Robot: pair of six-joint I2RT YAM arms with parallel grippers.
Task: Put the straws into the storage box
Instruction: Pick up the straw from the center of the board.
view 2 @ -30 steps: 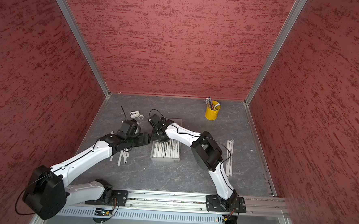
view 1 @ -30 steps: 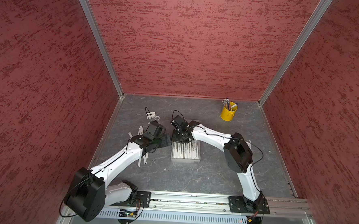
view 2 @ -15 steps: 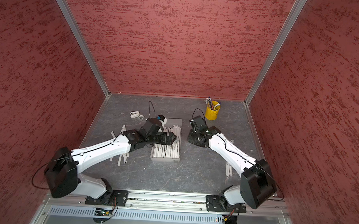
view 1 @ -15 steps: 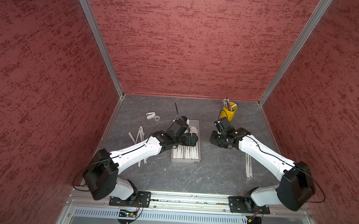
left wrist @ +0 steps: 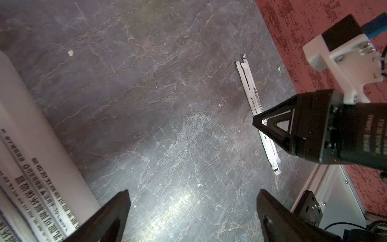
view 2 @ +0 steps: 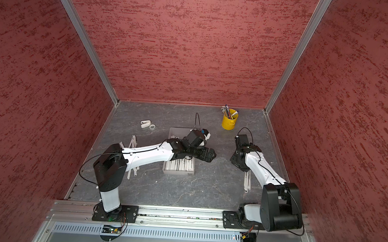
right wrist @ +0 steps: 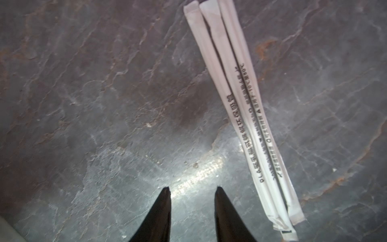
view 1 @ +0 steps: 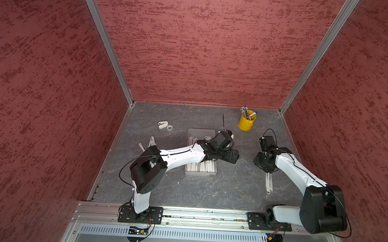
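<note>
The storage box [view 1: 200, 132] lies mid-floor with several straws [view 1: 205, 166] in it. My left arm reaches across it, and the left gripper [view 1: 231, 156] hangs past its right side, wide open and empty over bare floor [left wrist: 192, 191]. In the left wrist view the boxed straws [left wrist: 31, 167] show at the edge. Three loose straws [right wrist: 240, 104] lie side by side on the floor at the right [view 1: 269, 182]. The right gripper [right wrist: 192, 188] hovers just beside them, jaws partly open with nothing between. In a top view its body [view 1: 263, 162] covers their far ends. More straws [view 2: 133, 143] lie at the left.
A yellow cup of pens [view 1: 246, 123] stands at the back right. A small white dispenser and a tape roll [view 1: 165, 125] sit at the back left. Red walls close three sides, and a metal rail [view 1: 206, 215] with both arm bases runs along the front.
The right arm swung away from the box to the loose straws on the right, and its jaws opened somewhat. The left arm swept from the left side across the box.
</note>
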